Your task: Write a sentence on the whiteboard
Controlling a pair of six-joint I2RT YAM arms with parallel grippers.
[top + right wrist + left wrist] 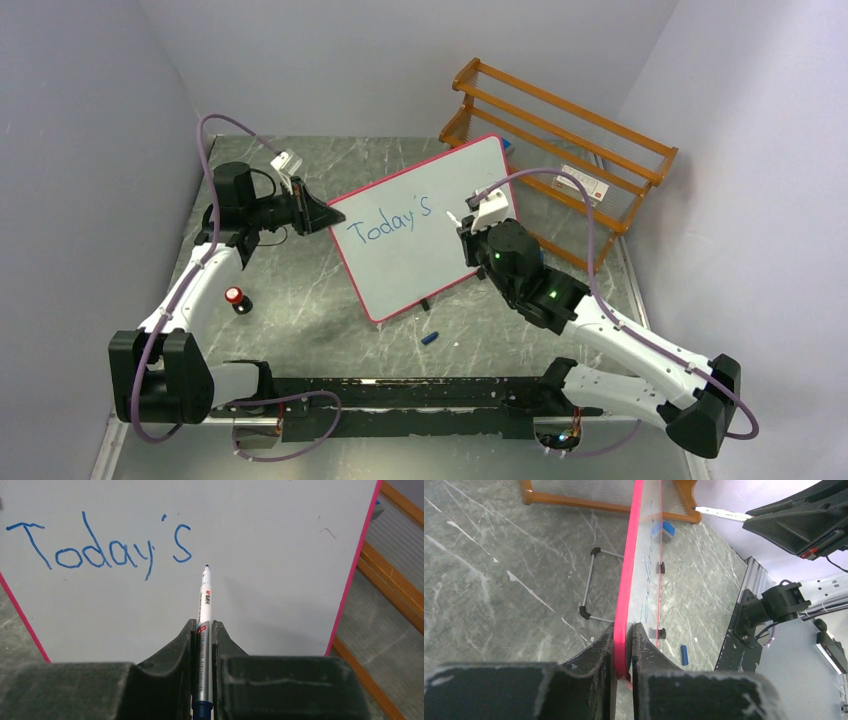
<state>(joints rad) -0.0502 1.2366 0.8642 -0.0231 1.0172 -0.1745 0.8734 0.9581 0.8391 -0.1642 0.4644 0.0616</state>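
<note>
whiteboard (445, 255) shows "today's", right gripper (204, 626) clamping a marker (205, 594).

The left arm (190, 290) reaches forward and its wrist turns to the right. The left gripper (322, 214) is closed on the edge of the whiteboard (430, 265) (one finger on each face). The right arm (625, 340) stretches forward and to the left. The right gripper (466, 236) pinches a marker (204, 600) between its fingers.
</note>
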